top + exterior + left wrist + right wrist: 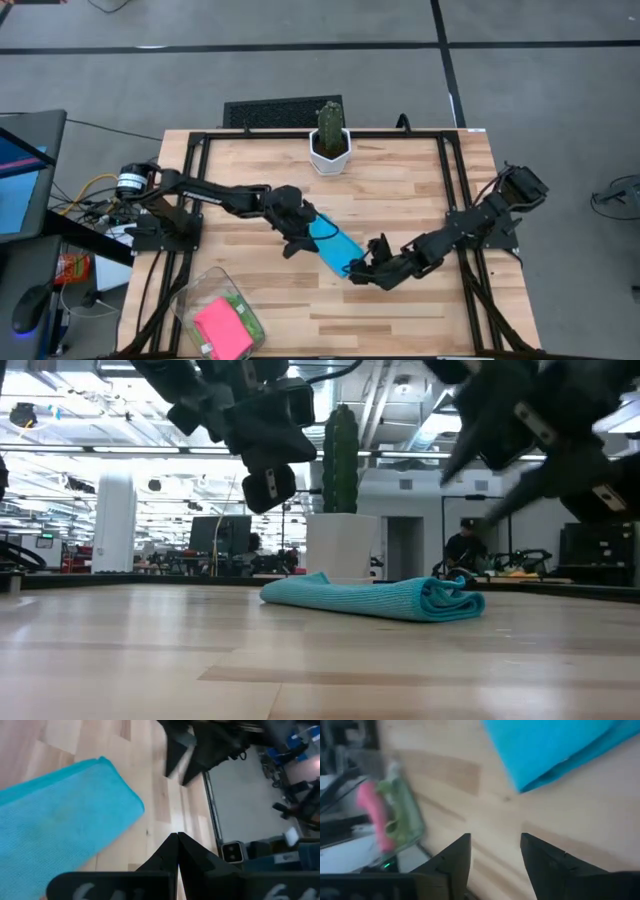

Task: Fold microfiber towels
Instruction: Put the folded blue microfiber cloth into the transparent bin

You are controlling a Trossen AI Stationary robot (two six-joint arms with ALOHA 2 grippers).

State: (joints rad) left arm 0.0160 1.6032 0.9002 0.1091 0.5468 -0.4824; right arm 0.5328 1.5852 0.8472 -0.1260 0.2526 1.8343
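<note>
Blue towel (334,246) lies folded mid-bench, right claw (495,855) spread just off its corner, left claw (177,851) pressed together above; a careless sweep could drag the fold open.

Blue towel (333,244) mid-frame is fuzzy matte microfiber with a fine ribbed weave. The counter (420,190) is pale wood planks, smooth with a soft sheen. Lower left, the bin (188,302) is clear glossy plastic; both claws look like matte black plastic.
</note>
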